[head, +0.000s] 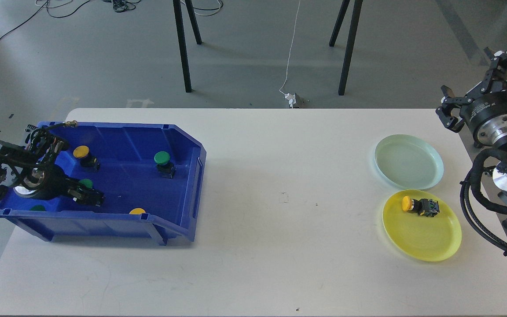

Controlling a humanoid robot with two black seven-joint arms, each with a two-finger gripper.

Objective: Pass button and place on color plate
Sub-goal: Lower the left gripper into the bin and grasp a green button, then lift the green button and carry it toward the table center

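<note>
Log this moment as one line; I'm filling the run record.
left gripper: in blue bin, at green button | right gripper: open, empty | yellow plate: one yellow button | green plate: empty

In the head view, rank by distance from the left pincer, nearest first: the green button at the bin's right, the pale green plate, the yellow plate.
From the left pincer, inside the blue bin:
1. Green button, in the bin's right part.
2. and 3. Pale green plate, far right rear, and yellow plate, far right front: too close to call.

Two buttons (137, 211) half-hidden behind bin wall (104, 218)
</note>
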